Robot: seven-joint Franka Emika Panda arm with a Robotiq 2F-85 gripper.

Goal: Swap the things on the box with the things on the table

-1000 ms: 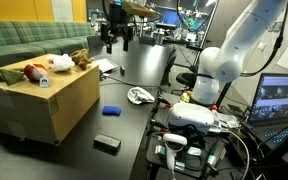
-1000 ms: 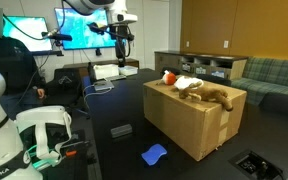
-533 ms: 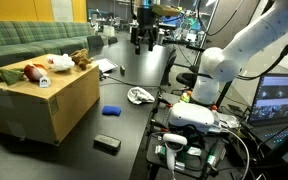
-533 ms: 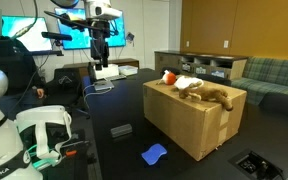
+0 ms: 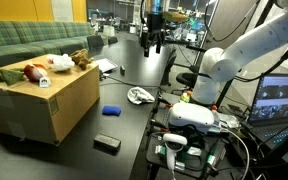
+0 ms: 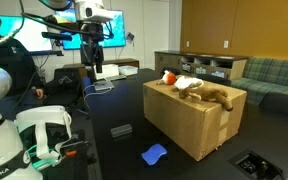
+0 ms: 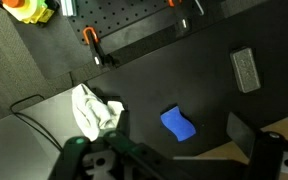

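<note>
Gripper [image 5: 154,40] had swung farther from box [image 5: 54,105], high toward table's [image 5: 129,70] far edge; jaws wide, empty, probably surveying.

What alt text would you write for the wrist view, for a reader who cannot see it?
Looking down from the wrist, the open claw hangs over the black table, holding nothing. Below it lie a crumpled white cloth, a blue pad and a dark flat block.
</note>
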